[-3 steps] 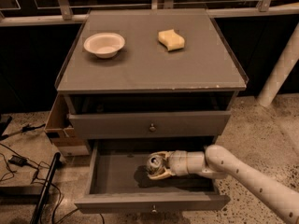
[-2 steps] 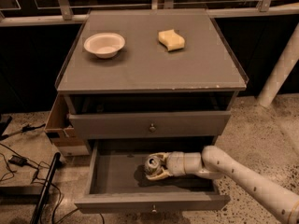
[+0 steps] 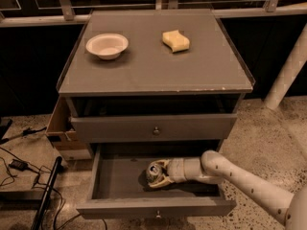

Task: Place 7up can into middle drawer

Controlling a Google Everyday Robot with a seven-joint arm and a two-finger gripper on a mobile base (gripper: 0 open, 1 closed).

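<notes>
The middle drawer is pulled open below the cabinet top, with its flat front and small knob facing me. My gripper reaches in from the right and sits low inside the drawer, near its middle. Its fingers are shut on the 7up can, whose silver top points up and to the left. The can is down at the drawer floor. I cannot tell whether it rests on the floor.
The similar knobbed drawer above is shut. On the cabinet top are a white bowl and a yellow sponge. A cardboard box stands at the cabinet's left, with cables on the floor. A white post stands at the right.
My gripper with the can has moved slightly left and lower inside the drawer. Nothing else has moved.
</notes>
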